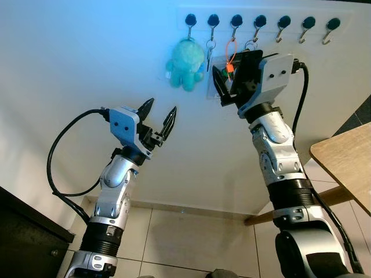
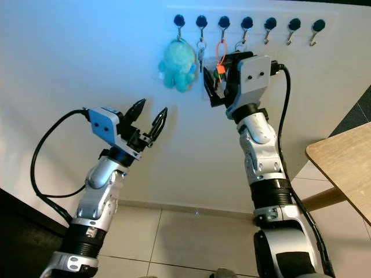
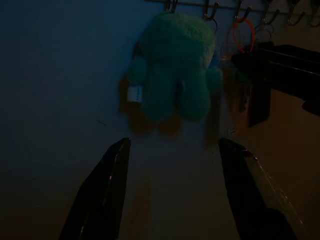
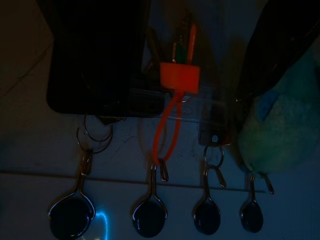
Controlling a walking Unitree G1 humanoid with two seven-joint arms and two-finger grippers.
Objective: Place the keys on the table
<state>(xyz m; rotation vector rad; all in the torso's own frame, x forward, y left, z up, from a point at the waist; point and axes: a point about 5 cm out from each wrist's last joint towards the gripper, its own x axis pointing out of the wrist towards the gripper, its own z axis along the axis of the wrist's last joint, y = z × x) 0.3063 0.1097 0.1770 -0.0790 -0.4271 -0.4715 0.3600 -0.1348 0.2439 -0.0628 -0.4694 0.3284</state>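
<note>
Up on the white wall runs a row of dark hooks, and the keys hang from the third hook from the left on an orange loop. The bunch dangles straight down, its long axis vertical, loop at the top and an orange tag with the keys themselves below it. It is still on the hook, well apart from the wooden table whose corner juts in low on the right.

The right gripper is raised to the wall right at the hanging keys, its two black fingers spread to either side of the bunch, and whether they touch it I cannot tell. Just left of the keys, on the first hook, hangs a teal plush octopus keychain, and a small silver key hangs on the hook between them.

The left gripper is held up lower and to the left, away from the wall, fingers apart and holding nothing, pointing up towards the plush. Pale floor tiles lie below.
</note>
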